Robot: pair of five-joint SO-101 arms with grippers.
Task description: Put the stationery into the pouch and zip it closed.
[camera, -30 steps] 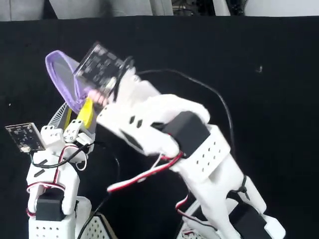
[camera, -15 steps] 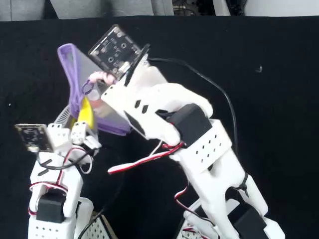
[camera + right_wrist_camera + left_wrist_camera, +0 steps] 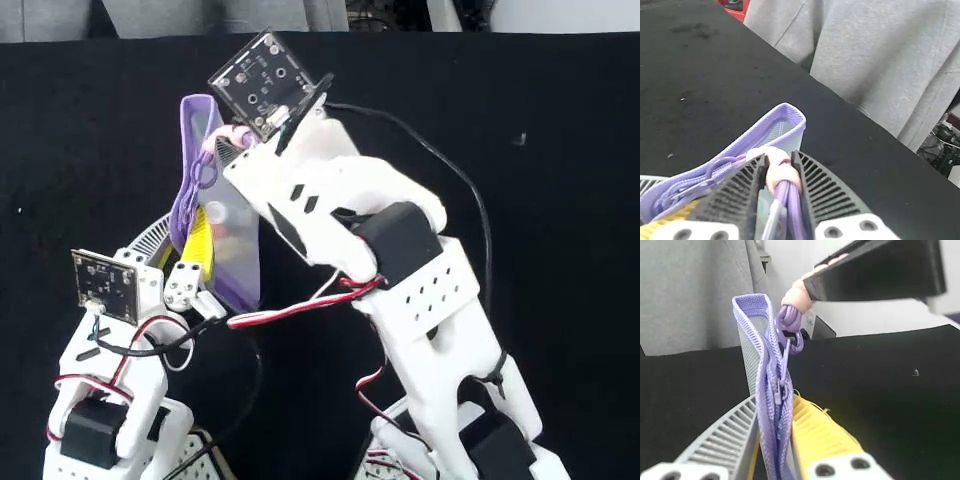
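- Pouch (image 3: 228, 235): held upright above the table (image 3: 560, 150), between both grippers
- Left gripper (image 3: 772, 440): jaws pinching the pouch's lower edge
- Right gripper (image 3: 778, 165): jaws clamped on the pink zip pull (image 3: 796, 296)
- Handling, judged: light, limp fabric; smooth sides may slip; grip the seam edge and the pull only

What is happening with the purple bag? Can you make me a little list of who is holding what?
pouch: purple, held up on edge between the two arms
left gripper: shut on the lower part of the pouch
right gripper: shut on the pink bead at the end of the zipper pull
zip: cannot tell how far it is closed
table: covered in black cloth
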